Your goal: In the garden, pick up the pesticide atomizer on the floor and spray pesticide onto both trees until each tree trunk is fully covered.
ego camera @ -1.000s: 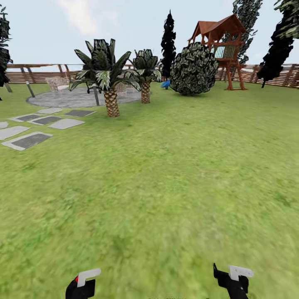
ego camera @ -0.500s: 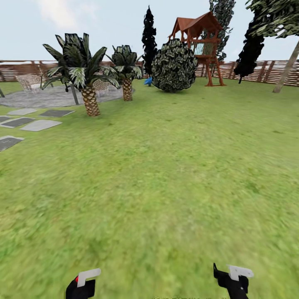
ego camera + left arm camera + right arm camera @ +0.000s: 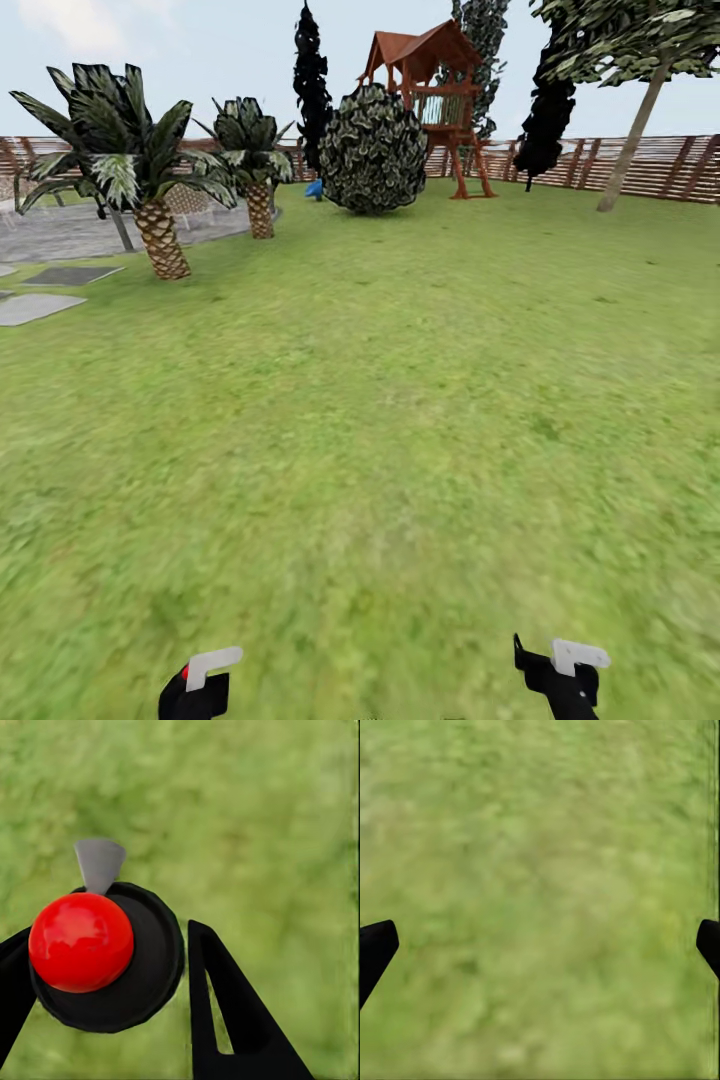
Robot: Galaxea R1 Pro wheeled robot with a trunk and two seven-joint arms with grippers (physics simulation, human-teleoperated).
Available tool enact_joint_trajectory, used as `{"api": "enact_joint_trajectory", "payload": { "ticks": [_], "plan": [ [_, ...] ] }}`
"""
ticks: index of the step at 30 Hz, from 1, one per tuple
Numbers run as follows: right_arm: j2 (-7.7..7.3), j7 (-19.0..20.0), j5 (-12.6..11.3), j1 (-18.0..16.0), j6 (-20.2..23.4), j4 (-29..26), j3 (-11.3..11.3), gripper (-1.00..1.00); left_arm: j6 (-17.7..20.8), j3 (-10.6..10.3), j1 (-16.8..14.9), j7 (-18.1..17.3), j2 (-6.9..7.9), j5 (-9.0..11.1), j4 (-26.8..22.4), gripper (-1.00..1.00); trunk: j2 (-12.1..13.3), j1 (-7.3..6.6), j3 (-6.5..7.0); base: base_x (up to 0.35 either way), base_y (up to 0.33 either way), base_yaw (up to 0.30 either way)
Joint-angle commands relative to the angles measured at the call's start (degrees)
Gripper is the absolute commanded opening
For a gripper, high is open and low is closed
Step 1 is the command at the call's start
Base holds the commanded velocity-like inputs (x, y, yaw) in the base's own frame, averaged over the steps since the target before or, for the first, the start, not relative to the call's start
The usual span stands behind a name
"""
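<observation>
Lawn (image 3: 400,420) in front; two palms (image 3: 150,190) at left before the paved patch (image 3: 60,235); bush (image 3: 372,150) before the play tower (image 3: 425,80); tree (image 3: 630,130) at right near the fence (image 3: 680,165)

Even, bright daylight falls under a pale sky (image 3: 200,50), with no clear light direction. The lawn (image 3: 380,400) is smeared and soft, blurriest nearest the camera, sharper toward the fence (image 3: 670,165). Little shadow lies under the round bush (image 3: 372,150). A red ball (image 3: 81,941) shows soft glossy highlights
</observation>
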Motion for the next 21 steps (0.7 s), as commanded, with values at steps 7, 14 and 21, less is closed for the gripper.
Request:
{"api": "enact_joint_trajectory", "payload": {
  "ticks": [7, 14, 21],
  "plan": [
    [0.03, 0.0, 0.6, -0.1, -0.2, 0.1, -0.3, 1.0, -0.2, 0.4, 0.0, 0.1, -0.05, -0.6, 0.0, -1.0, 0.0, -0.01, -0.53, 0.0, -0.277, -0.218],
    [0.03, 0.0, 0.6, -0.1, -0.2, 0.1, -0.3, 1.0, -0.2, 0.4, 0.0, 0.1, -0.05, -0.6, 0.0, -1.0, 0.0, -0.01, -1.01, 0.0, -0.277, -0.218],
    [0.03, 0.0, 0.6, -0.1, -0.2, 0.1, -0.3, 1.0, -0.2, 0.4, 0.0, 0.1, -0.05, -0.6, 0.0, -1.0, 0.0, -0.01, -1.49, 0.0, -0.277, -0.218]
  ]
}}
